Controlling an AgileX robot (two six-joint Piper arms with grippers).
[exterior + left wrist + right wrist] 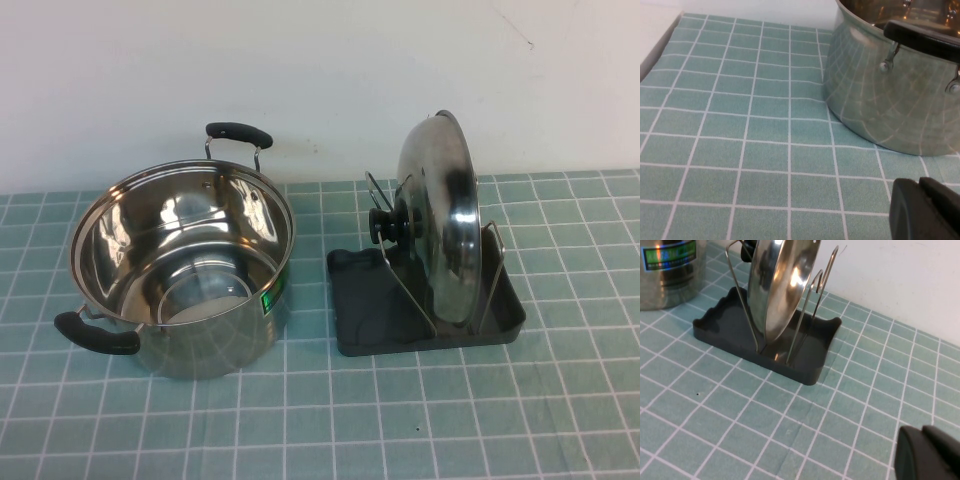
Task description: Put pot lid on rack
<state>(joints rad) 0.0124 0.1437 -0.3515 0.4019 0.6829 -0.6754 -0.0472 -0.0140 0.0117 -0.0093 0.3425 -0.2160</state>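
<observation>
The round, domed stainless-steel pot lid (445, 215) with its black knob (385, 225) stands on edge in the dark grey rectangular plastic rack (500, 325), held upright between the thin bent wire loops (490, 262); its lower rim rests in the tray, its knob faces the pot; nothing grips it. As far as you can judge from this, the placing is done, and what you have left is little beyond keeping both arms clear and parked.

Just beside the rack, on the robot's left, sits the open, shiny steel pot (185, 270) with two black handles (238, 132), apart from the tray and empty of its lid; both stand on the green tablecloth (400, 430) ruled in white squares, before a pale wall.

You see neither arm from the high camera. The left gripper (927, 210) shows only as a dark tip low over the cloth near the pot's side; the right gripper (930, 455) likewise, near the rack but well short of touching it; both pairs of fingers are closed; neither holds anything visible.
</observation>
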